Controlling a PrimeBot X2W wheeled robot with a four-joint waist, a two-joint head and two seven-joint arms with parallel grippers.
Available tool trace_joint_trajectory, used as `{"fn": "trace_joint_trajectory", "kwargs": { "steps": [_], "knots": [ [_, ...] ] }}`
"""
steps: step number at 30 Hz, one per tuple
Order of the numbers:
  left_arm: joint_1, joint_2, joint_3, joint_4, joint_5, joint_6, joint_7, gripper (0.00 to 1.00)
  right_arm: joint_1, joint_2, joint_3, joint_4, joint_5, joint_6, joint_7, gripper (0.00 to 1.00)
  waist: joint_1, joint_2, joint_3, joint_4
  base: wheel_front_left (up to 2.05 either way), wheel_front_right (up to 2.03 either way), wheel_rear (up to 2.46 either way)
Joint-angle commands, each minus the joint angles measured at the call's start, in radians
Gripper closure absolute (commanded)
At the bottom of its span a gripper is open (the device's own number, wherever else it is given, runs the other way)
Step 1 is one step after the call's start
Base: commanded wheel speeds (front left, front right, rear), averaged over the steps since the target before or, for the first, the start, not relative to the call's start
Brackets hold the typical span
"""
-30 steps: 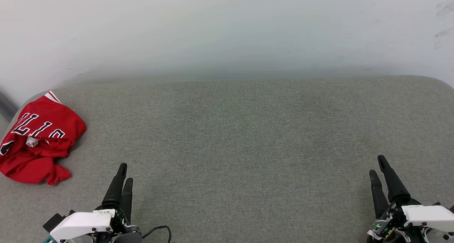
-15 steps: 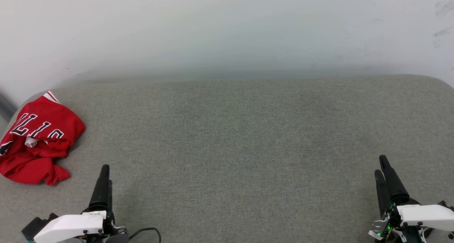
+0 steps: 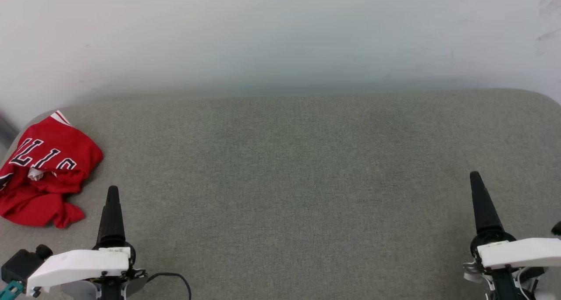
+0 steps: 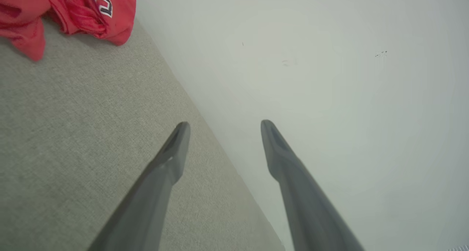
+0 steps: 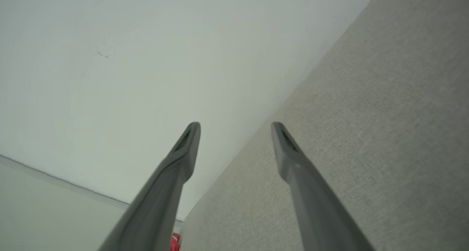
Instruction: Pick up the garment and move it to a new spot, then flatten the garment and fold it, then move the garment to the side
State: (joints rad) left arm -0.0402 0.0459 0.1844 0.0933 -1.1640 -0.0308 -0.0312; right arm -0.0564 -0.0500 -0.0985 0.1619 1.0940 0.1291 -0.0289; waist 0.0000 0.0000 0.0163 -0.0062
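Garment [image 3: 48, 177]: bright red, black block letters with white outline, white-and-red striped trim at its top corner, small white patch among the folds. Reads pinker red in the left wrist view [image 4: 91, 9].
Desk [image 3: 289, 168]: grey-green woven cloth, fine speckled weave, faint darker blotches.
Wall [image 3: 280, 37]: plain off-white with a pale green cast, with a few dark grey scuffs [image 3: 548, 11] at upper right.
Left gripper [image 4: 224, 122]: fingers matte dark grey, black in the head view.
Right gripper [image 5: 235, 123]: same dark grey.
Left wrist shell [image 3: 79, 265] and right wrist shell [image 3: 517, 252]: white.
Cable [image 3: 175, 278]: black.
Small teal part [image 3: 11, 289] at lower left.
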Motion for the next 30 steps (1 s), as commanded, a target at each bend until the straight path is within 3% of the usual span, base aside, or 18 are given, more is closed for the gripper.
{"fn": "trace_joint_trajectory", "kwargs": {
  "steps": [1, 9, 16, 22, 25, 30],
  "knots": [
    [0.000, 0.004, -0.010, -0.038, 0.046, 0.013, -0.011, 0.00, -0.015, -0.001, 0.009, -0.038, -0.061, 0.002, -0.012, 0.00, 0.0000, 0.0000, 0.002, 0.000, 0.00, 0.00, 0.00],
    [0.016, 0.004, -0.076, -0.105, 0.207, 0.044, -0.039, 0.00, -0.012, -0.001, 0.051, -0.120, -0.292, 0.002, -0.040, 0.00, 0.0000, 0.0000, 0.009, 0.002, 0.00, 0.00, 0.00],
    [0.021, 0.004, -0.111, -0.158, 0.353, 0.022, -0.062, 0.00, -0.001, -0.001, 0.089, -0.143, -0.448, 0.002, -0.064, 0.00, 0.0000, 0.0000, 0.013, 0.002, 0.00, 0.00, 0.00],
    [0.029, 0.005, -0.164, -0.209, 0.517, 0.042, -0.081, 0.00, -0.001, -0.001, 0.107, -0.175, -0.564, 0.002, -0.082, 0.00, 0.0000, 0.0000, 0.017, 0.002, 0.00, 0.00, 0.00],
    [0.035, 0.018, -0.204, -0.214, 0.586, 0.072, -0.090, 0.00, 0.004, -0.001, 0.112, -0.182, -0.619, 0.002, -0.091, 0.00, 0.0000, 0.0000, 0.017, 0.001, 0.00, 0.00, 0.00],
    [0.044, 0.058, -0.283, -0.189, 0.672, 0.156, -0.103, 0.00, 0.016, -0.001, 0.108, -0.160, -0.700, 0.002, -0.106, 0.00, 0.0000, 0.0000, 0.017, 0.000, 0.00, 0.00, 0.00]
  ]
}}
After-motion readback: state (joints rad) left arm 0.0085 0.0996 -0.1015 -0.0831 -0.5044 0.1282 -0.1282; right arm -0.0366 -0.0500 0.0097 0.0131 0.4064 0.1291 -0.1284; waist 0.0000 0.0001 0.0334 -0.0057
